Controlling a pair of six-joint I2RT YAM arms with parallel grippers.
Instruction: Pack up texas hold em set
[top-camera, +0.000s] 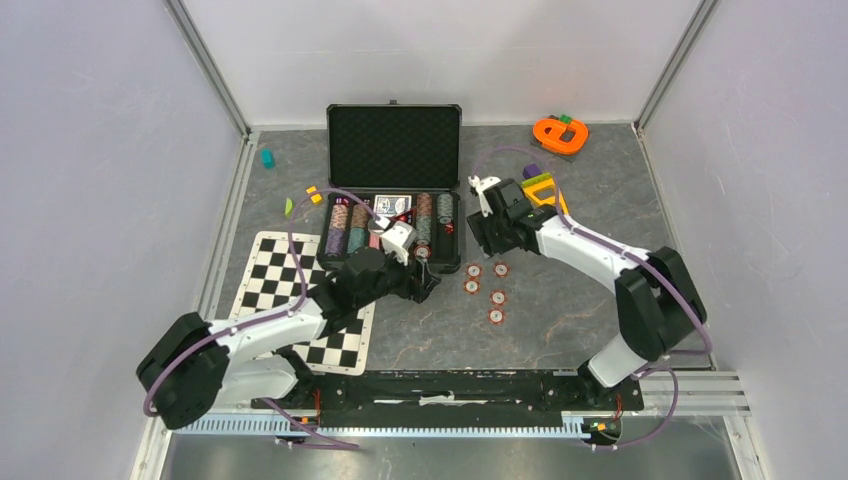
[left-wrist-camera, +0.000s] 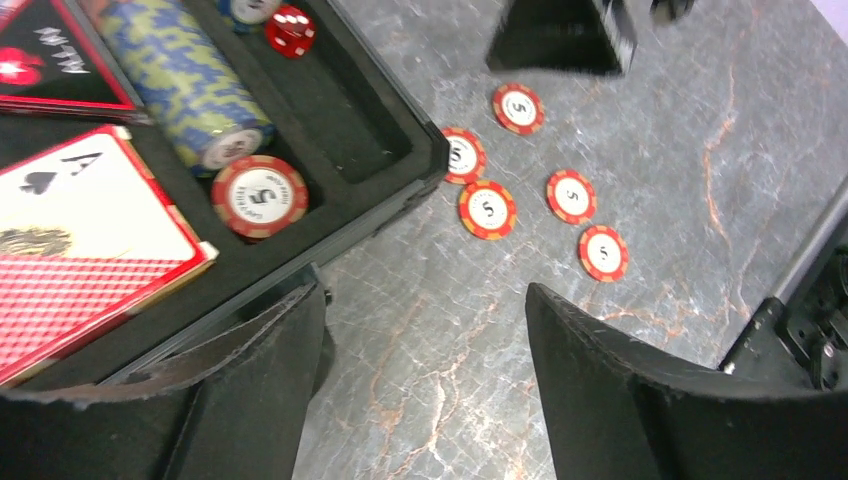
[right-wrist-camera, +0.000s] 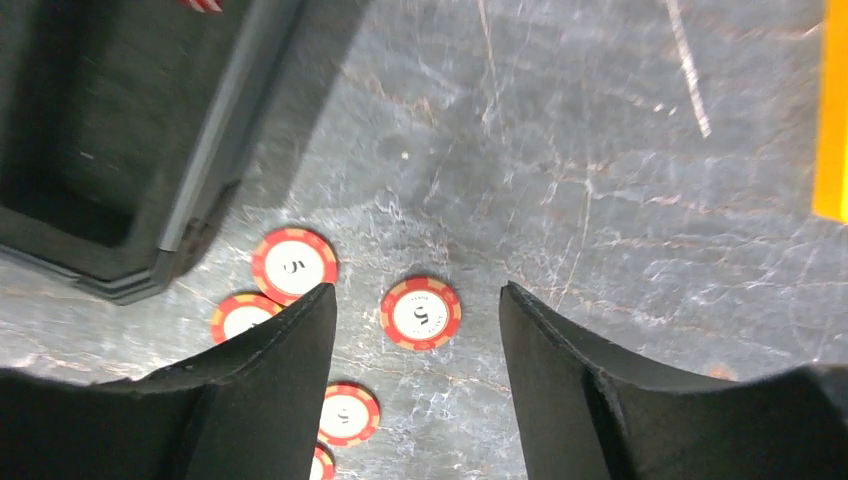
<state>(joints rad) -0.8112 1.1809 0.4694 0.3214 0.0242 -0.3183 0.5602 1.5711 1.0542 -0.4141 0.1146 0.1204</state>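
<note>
Left gripper: parted wide, gripping nothing, only bare table between the fingers. Just beside one finger, the front corner of the case; inside it, a lone chip flat at the end of a chip stack, a card deck alongside, a red die farther in. Ahead of the fingertips, five loose chips flat on the table, the nearest right at the case's edge. Right gripper: likewise parted and empty, poised above those chips, with a single chip on the table between its fingers and others partly hidden under one finger. Case open, lid raised, at mid-table toward the back.
</note>
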